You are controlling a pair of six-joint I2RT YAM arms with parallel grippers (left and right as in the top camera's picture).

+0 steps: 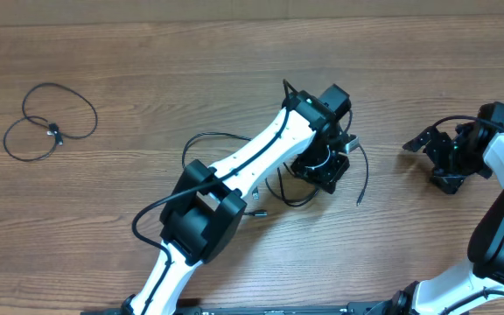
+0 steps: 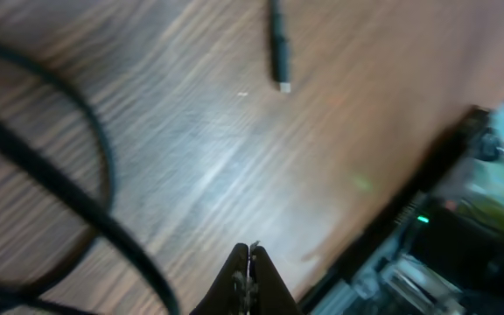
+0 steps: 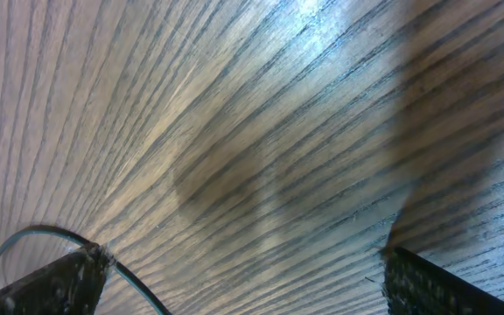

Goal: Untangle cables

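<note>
Far to my left, one coiled cable (image 1: 53,130) lies alone on the wooden table (image 1: 234,70), well apart from the tangled cables (image 1: 208,135) that loop out from under my left arm near the middle. My left claw (image 1: 325,169) is down over that tangle with its fingertips (image 2: 237,284) pressed together; black cords (image 2: 103,166) curve just beside them and a plug end (image 2: 278,52) lies on the wood ahead, but I cannot tell whether a cord is pinched. Further right, my right claw (image 3: 243,284) hangs over bare wood, its fingers spread wide and holding nothing.
</note>
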